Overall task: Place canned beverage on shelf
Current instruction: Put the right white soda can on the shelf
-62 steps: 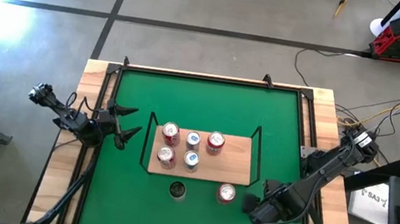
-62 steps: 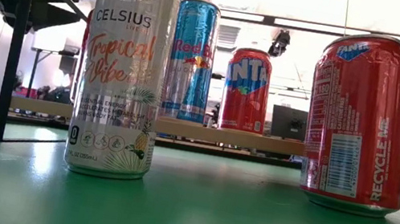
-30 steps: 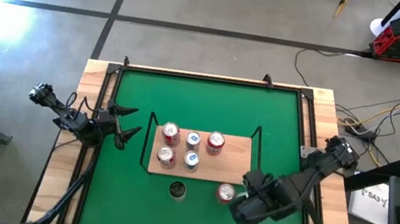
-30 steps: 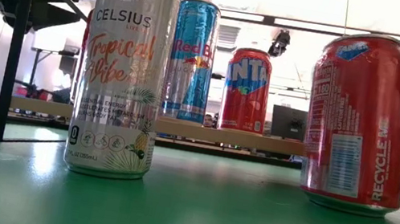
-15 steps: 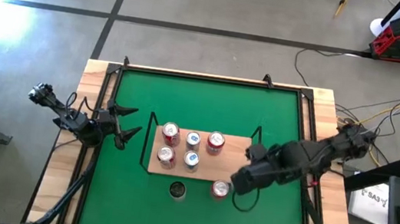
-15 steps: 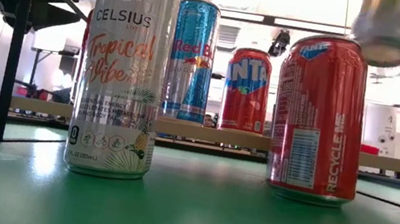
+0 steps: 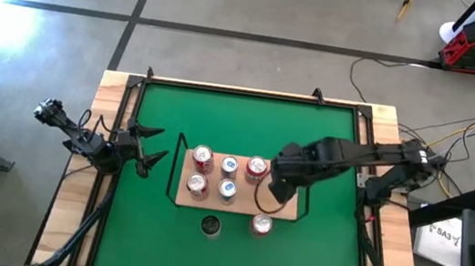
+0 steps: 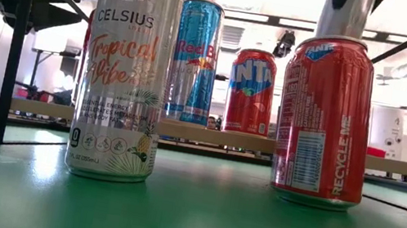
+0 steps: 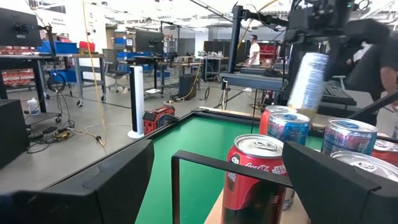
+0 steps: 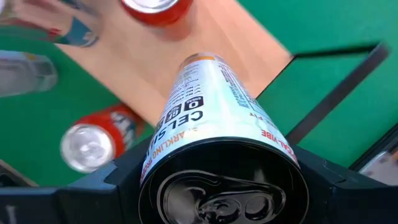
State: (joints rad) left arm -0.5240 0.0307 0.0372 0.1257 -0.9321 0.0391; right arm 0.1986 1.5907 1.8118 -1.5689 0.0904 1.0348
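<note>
The shelf (image 7: 246,204), a light-wood board with a black wire frame, lies mid-mat and carries several cans (image 7: 229,165) standing on their bases. My right gripper (image 7: 276,190) hovers above the shelf's right part, shut on a slim white Celsius can (image 10: 205,93), whose blurred shape also shows in the left wrist view as the raised can (image 9: 309,81). A red can (image 7: 261,225) and a second Celsius can (image 7: 210,226) stand on the green mat in front of the shelf. My left gripper (image 7: 149,149) waits open at the table's left edge. My right gripper pinches the white can near its top end (image 10: 155,163), one finger (image 10: 118,183) on each side of the wall. The fingers come from above, pointing steeply down. The can hangs below them, lid up and slightly tilted, lifted clear above the shelf board.
The shelf's upright wire ends (image 7: 306,160) rise at its left and right. Bare wood (image 10: 155,68) shows under the held can at the shelf's right. A black frame borders the green mat (image 7: 248,121), with open mat behind the shelf.
My right gripper has carried the white can from the near right of the mat toward the far left, over the shelf's right end, rolling its wrist on the way. The red can on the mat has slid a little toward the left.
</note>
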